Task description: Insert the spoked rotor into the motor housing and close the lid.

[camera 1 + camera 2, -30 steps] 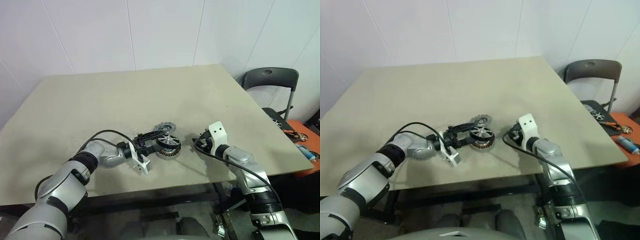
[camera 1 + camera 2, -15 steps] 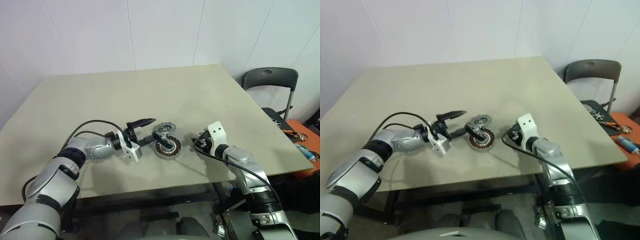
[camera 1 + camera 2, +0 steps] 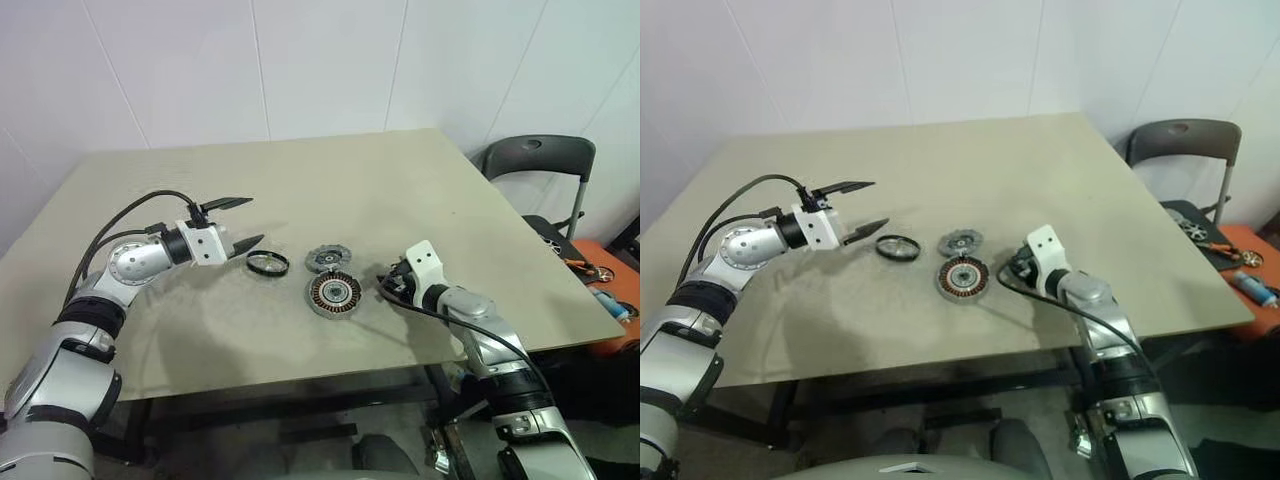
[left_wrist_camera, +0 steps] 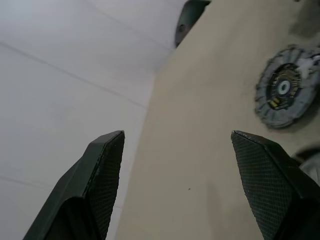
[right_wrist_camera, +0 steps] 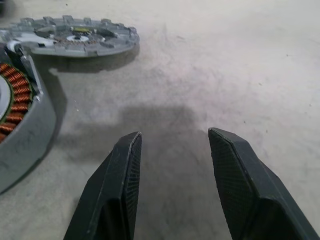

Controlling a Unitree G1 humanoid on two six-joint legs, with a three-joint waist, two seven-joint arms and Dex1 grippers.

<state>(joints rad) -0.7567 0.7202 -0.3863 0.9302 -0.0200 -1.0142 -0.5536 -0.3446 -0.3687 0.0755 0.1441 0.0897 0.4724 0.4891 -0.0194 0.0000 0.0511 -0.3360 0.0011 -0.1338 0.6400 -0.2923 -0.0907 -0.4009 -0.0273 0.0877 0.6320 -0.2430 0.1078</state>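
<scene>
Both grippers empty, motor bits just sitting on the beige tabletop [image 3: 400,190].

Left gripper [image 3: 240,222] hangs wide open beside a thin dark ring [image 3: 267,263]. The squat silver-grey housing with copper windings [image 3: 334,294] lies mid-table, the flat grey toothed lid [image 3: 326,259] just behind it. Right gripper [image 5: 172,150] sits low near the housing, fingers parted, holding nothing.

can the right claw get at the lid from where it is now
Probably yes. The right claw hovers empty and open beside the motor housing, and the lid lies flat just beyond the housing with nothing on it. It may need to skirt the housing.
</scene>
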